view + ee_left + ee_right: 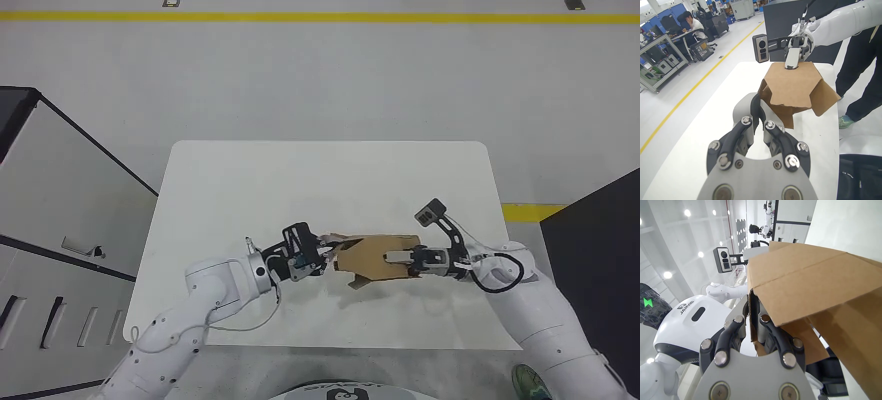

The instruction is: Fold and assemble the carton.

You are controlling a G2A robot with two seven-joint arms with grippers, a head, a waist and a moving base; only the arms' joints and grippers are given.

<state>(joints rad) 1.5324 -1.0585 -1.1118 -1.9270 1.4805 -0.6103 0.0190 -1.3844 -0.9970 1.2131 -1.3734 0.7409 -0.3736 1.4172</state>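
One white table (250,180), one brown carton (375,258) and two arms working at it. On the left, the left gripper (761,103) is held well above the table. Its two fingers (745,109) are pressed nearly together with a carton flap pinched between their tips. The carton sits between the two arms, over the near middle of the table. It is half formed, with loose flaps splayed at its left end, and I can't tell whether it touches the tabletop. On the right, the right gripper (754,315) has its two fingers (736,311) clamped on a single cardboard panel at the carton's right end.
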